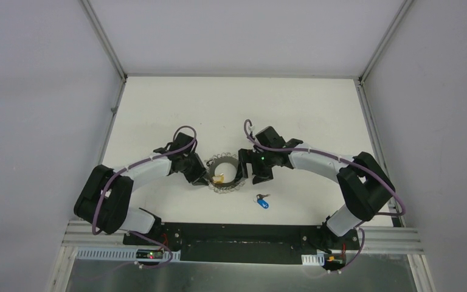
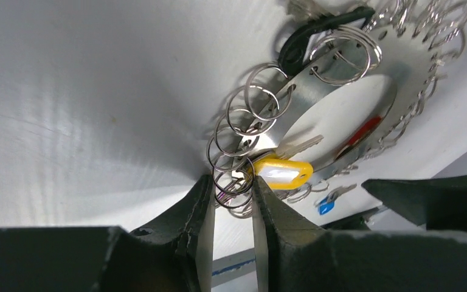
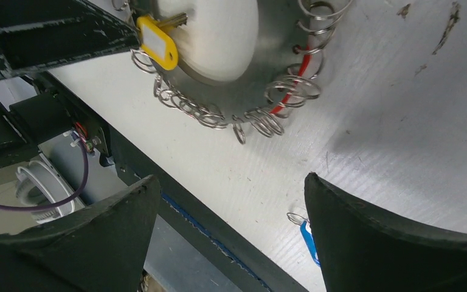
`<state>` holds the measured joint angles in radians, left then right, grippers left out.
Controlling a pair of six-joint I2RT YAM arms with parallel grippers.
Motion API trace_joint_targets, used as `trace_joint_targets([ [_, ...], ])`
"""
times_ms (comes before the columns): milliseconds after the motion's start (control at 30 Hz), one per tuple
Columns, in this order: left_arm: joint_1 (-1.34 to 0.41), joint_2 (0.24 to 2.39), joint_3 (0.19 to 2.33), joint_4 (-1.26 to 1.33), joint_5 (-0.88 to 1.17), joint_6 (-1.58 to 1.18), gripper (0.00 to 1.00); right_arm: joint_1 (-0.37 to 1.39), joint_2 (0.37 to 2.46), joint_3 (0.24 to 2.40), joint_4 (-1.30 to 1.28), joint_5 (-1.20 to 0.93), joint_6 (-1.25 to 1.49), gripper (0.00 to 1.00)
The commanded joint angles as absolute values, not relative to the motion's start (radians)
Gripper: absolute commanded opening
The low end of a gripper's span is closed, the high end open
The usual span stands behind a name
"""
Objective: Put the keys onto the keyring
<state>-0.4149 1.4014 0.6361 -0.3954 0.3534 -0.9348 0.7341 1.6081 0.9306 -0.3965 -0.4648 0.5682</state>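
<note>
The keyring (image 1: 233, 185) is a flat metal disc with many split rings round its rim, on the white table. The yellow-tagged key (image 1: 218, 179) lies on the disc's near left rim, next to my left gripper (image 1: 202, 178). In the left wrist view the left gripper (image 2: 232, 188) is closed on a split ring (image 2: 231, 182) at the rim, with the yellow tag (image 2: 283, 172) just beside its right finger. The blue-tagged key (image 1: 262, 201) lies loose on the table near the disc. My right gripper (image 1: 250, 173) is open and empty right of the disc; the blue tag (image 3: 309, 237) shows by its right finger.
A red-tagged key (image 2: 360, 133) lies at the disc's right rim and shows in the right wrist view (image 3: 289, 91). A round hole lies at the disc's centre. The table's near edge with a black rail (image 1: 237, 234) runs close in front of the blue key.
</note>
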Motion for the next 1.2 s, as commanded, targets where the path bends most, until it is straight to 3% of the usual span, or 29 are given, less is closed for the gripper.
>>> trace_joint_targets([
  [0, -0.486, 1.365, 0.593, -0.363, 0.374, -1.023, 0.14, 0.730, 1.553, 0.921, -0.416, -0.468, 0.537, 0.90],
  [100, -0.516, 1.330, 0.584, -0.354, 0.345, -1.037, 0.15, 0.730, 1.540, 0.915, -0.418, -0.468, 0.535, 0.90],
  [300, -0.517, 1.172, 0.559, -0.406, 0.237, -1.022, 0.44, 0.730, 1.511, 0.905, -0.434, -0.466, 0.525, 0.88],
  [567, -0.516, 0.938, 0.535, -0.463, 0.198, -0.930, 0.72, 0.730, 1.508, 0.902, -0.450, -0.494, 0.511, 0.81],
  [1167, -0.548, 0.992, 0.479, -0.299, 0.373, -0.968, 0.58, 0.745, 1.605, 0.939, -0.442, -0.547, 0.523, 0.60],
])
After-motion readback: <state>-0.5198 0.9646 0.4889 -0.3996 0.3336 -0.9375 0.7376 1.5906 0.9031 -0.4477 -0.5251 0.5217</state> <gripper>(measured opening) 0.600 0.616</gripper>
